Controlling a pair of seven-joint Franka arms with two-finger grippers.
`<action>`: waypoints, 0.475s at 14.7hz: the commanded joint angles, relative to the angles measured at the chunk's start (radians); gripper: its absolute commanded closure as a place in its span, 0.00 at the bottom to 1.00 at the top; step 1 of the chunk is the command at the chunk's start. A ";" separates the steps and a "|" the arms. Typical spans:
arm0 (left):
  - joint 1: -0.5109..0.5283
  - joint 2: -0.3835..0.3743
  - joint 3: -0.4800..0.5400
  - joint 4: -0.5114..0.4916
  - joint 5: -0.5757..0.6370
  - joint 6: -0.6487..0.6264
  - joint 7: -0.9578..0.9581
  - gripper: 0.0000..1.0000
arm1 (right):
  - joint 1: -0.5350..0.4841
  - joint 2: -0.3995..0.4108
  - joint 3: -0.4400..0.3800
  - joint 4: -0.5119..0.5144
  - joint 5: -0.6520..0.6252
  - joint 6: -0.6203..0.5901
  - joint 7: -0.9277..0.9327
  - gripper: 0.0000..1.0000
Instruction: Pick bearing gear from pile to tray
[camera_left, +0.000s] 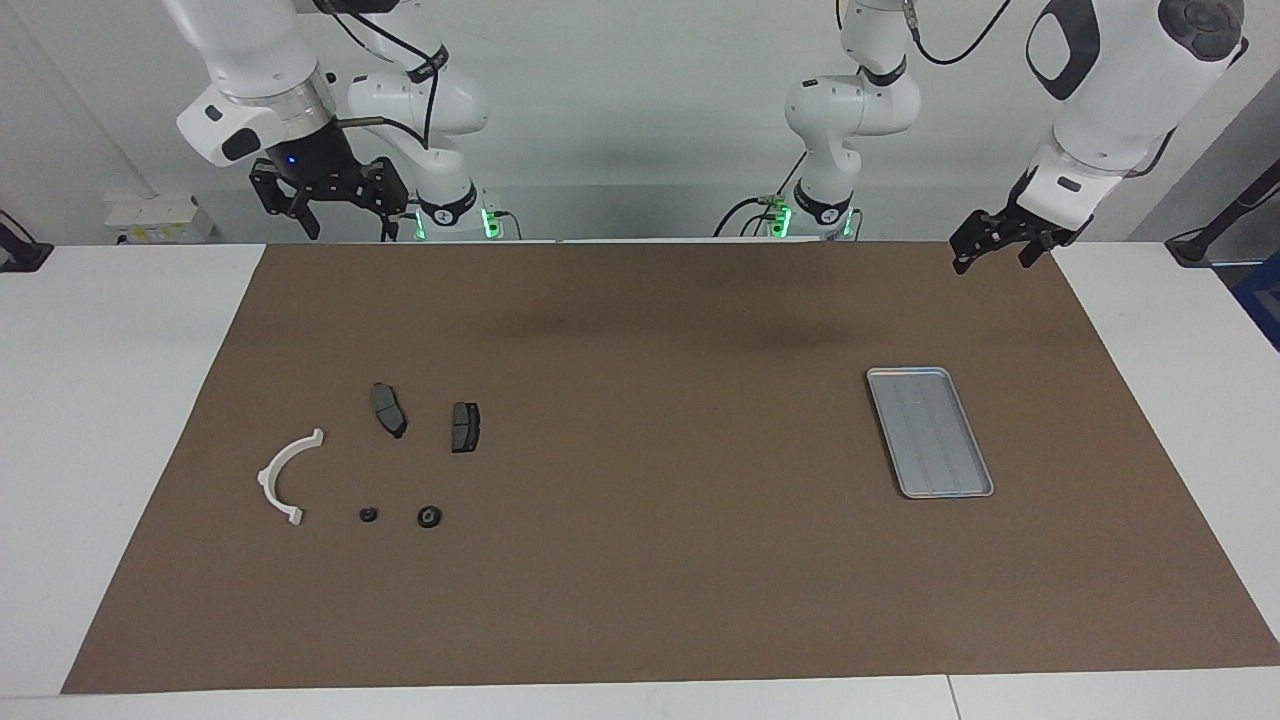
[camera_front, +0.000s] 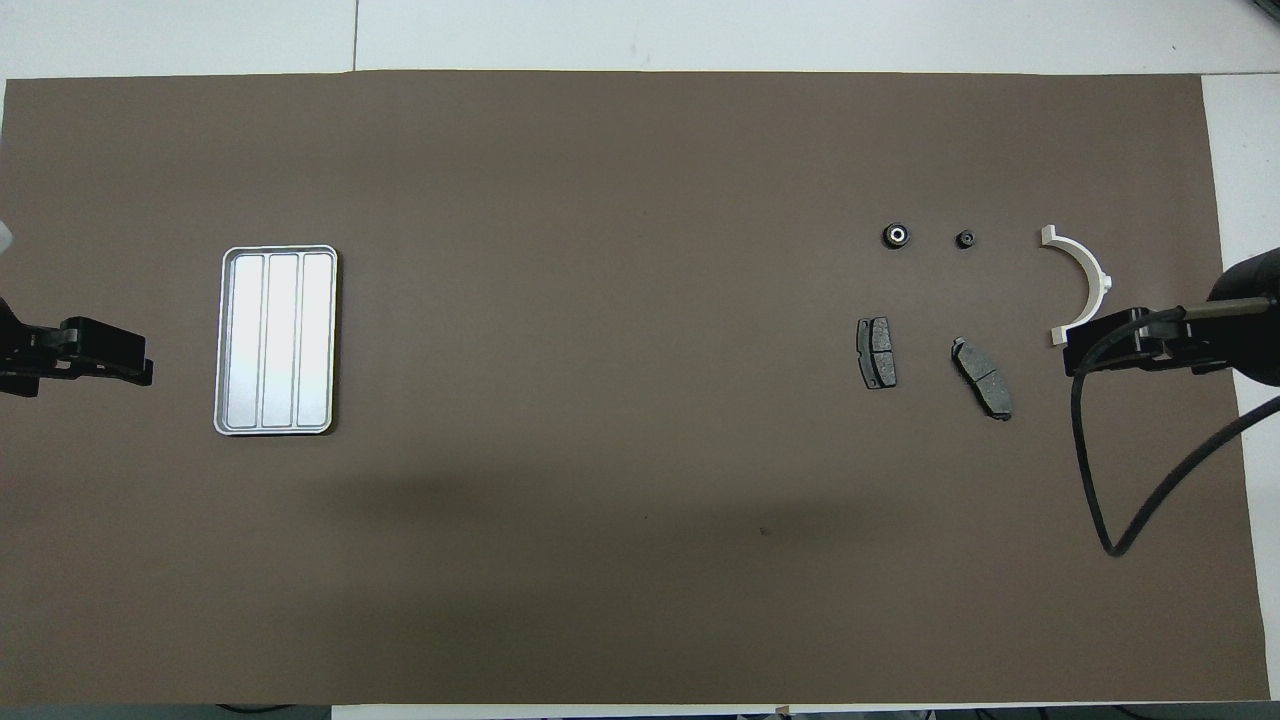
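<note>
Facing view: the right gripper (camera_left: 330, 205) hangs raised at the robots' edge of the brown mat (camera_left: 640, 600), fingers spread apart and holding nothing. The left gripper (camera_left: 1003, 243) hangs raised over the mat's edge at the left arm's end; whether its fingers are apart cannot be told, and nothing shows between them. The pile sits toward the right arm's end: two dark grey brake pads (camera_left: 389, 410) (camera_left: 465, 427), a curved white half-ring bracket (camera_left: 285, 477), a small black round piece (camera_left: 368, 515), and beside it the larger black round bearing gear (camera_left: 430, 517), both farther from the robots than the pads. Nothing touches the gear.

Overhead view: the flat rectangular silver-grey ridged metal tray (camera_front: 228, 340) lies bare toward the left arm's end, well apart from the pile. The bearing gear (camera_front: 895, 236) shows a pale centre. The right gripper (camera_front: 1105, 340) overlaps the bracket's (camera_front: 1090, 275) nearer end.
</note>
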 joint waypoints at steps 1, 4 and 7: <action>-0.001 -0.016 0.002 -0.002 -0.010 -0.006 0.001 0.00 | -0.021 -0.017 0.006 -0.017 0.014 0.010 -0.013 0.00; -0.001 -0.016 0.002 -0.002 -0.010 -0.006 0.001 0.00 | -0.018 -0.015 0.008 -0.014 0.014 0.010 -0.015 0.00; -0.001 -0.016 0.002 -0.002 -0.010 -0.006 0.001 0.00 | -0.016 -0.017 0.006 -0.014 0.014 0.010 -0.011 0.00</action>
